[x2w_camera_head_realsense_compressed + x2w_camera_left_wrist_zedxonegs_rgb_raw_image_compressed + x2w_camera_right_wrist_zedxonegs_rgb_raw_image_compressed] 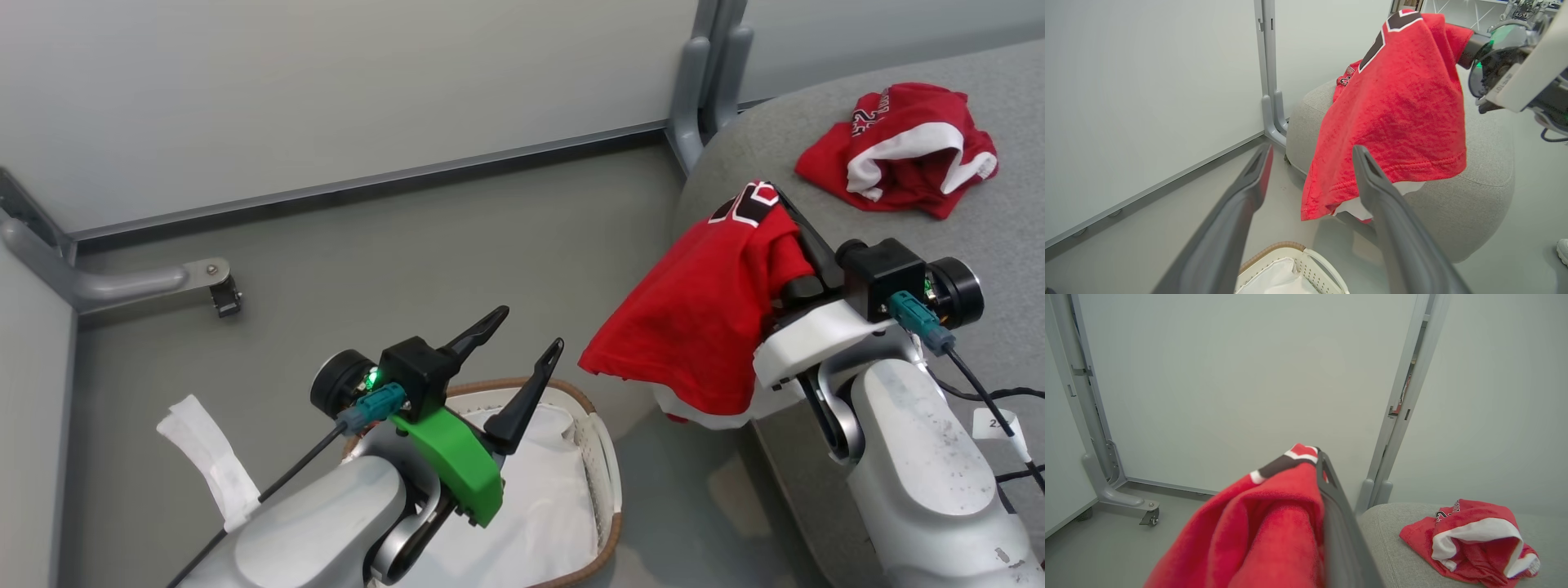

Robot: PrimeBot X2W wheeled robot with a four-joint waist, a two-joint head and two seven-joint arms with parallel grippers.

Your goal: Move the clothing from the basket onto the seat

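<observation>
The left wrist view gave the jersey's (1392,102) full hang: thin, slubby red cloth with a stitched hem, suspended off the seat's (1004,237) rounded front edge. The right wrist view showed one dark finger pressed against the cloth and the other buried in folds, so the right end effector (775,200) pinched the jersey. In the head view its pale forearm rose beside the seat, fingers angled up over it. The left end effector (531,327) was spread and empty, pointing toward the seat above the perforated basket (600,457) and its white liner (539,490). The other jersey (898,151) lay crumpled on the seat.
</observation>
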